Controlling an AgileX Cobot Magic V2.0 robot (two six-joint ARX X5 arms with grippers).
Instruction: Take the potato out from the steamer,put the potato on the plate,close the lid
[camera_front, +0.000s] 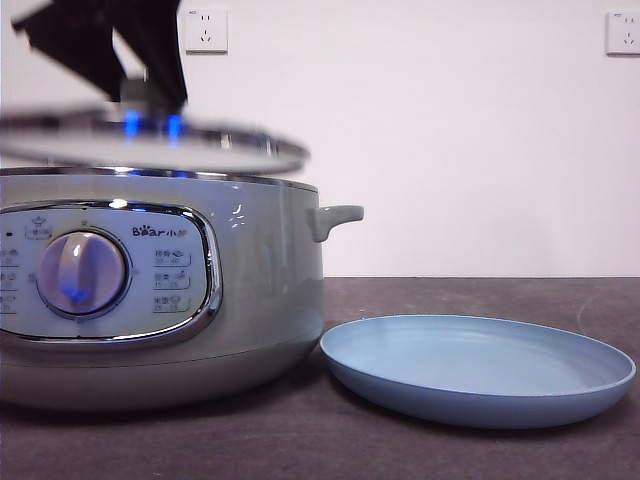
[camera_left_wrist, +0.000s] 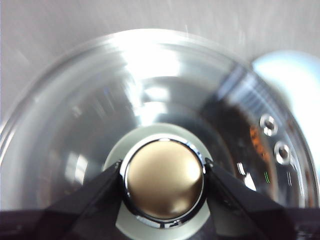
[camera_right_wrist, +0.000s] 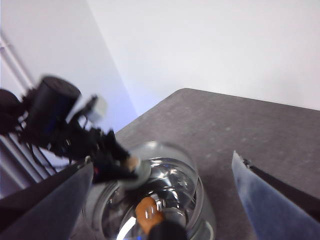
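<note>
The pale-green steamer (camera_front: 260, 280) stands at the left of the front view. The glass lid (camera_front: 150, 140) hovers tilted just above its chrome rim. My left gripper (camera_front: 150, 95) comes down from above and is shut on the lid's knob (camera_left_wrist: 164, 179), one jaw on each side. Seen from the right wrist, the potato (camera_right_wrist: 148, 212) lies orange-brown inside the steamer (camera_right_wrist: 200, 210), with the lid (camera_right_wrist: 150, 155) blurred over it. My right gripper (camera_right_wrist: 162, 162) hangs high above the steamer, open and empty. The light-blue plate (camera_front: 480, 365) sits empty to the steamer's right.
The steamer's side handle (camera_front: 335, 218) points toward the plate. Dark grey table (camera_front: 480, 295) runs back to a white wall with two sockets (camera_front: 206, 30). The left arm (camera_right_wrist: 65, 125) is over the steamer in the right wrist view.
</note>
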